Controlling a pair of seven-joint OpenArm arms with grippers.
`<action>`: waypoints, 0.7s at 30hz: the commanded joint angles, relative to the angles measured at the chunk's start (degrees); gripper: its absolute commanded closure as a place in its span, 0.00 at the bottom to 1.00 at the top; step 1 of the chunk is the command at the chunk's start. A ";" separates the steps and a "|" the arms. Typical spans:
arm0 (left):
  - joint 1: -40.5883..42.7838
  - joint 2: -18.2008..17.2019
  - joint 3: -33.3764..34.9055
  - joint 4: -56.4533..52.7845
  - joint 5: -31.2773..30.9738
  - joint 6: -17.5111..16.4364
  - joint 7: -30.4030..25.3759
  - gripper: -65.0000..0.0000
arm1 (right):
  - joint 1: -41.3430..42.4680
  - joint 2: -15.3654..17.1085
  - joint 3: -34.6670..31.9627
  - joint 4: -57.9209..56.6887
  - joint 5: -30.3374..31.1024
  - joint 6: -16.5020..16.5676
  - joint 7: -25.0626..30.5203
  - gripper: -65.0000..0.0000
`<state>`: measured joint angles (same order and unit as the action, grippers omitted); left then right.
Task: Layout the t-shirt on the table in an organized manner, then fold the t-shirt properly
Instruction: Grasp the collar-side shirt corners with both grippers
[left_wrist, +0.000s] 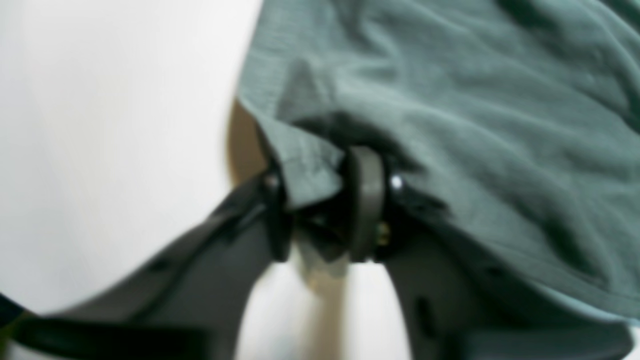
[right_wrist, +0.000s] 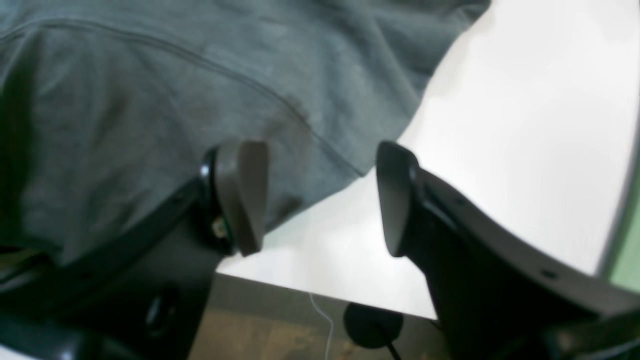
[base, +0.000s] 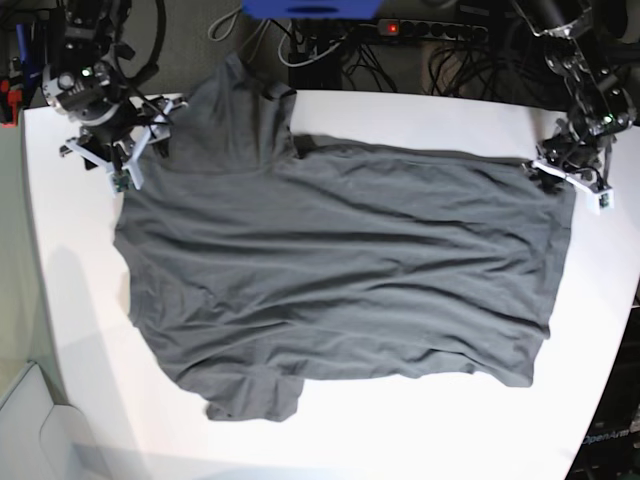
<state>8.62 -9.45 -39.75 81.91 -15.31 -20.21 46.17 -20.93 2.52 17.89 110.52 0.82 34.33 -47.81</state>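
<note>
The dark grey t-shirt lies spread across the white table, one sleeve toward the far edge and one toward the near edge. My left gripper is at the shirt's far right corner. In the left wrist view, the left gripper is shut on a fold of the t-shirt edge, lifted a little off the table. My right gripper stands at the shirt's far left corner. Seen from the right wrist, the right gripper is open, one finger over the t-shirt and the other over bare table.
A power strip and tangled cables lie beyond the table's far edge, beside a blue object. The right wrist view shows the table's edge close below the gripper, with a black round object and a thin cable on the floor.
</note>
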 joint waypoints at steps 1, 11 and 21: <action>0.39 -0.26 -0.03 0.24 0.76 -0.14 1.78 0.89 | 0.84 0.33 0.18 0.21 0.19 0.09 0.91 0.45; 0.74 -0.52 -0.12 0.95 0.76 -0.06 1.61 1.00 | 1.81 1.56 0.26 -3.93 0.10 0.09 1.53 0.45; 0.83 -1.84 -0.21 0.95 0.76 -0.06 1.61 1.00 | 3.30 2.00 1.85 -9.46 0.28 0.09 1.53 0.45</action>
<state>9.37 -10.61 -39.75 82.39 -15.46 -20.60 46.50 -17.67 4.10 19.55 100.36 0.84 34.30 -46.96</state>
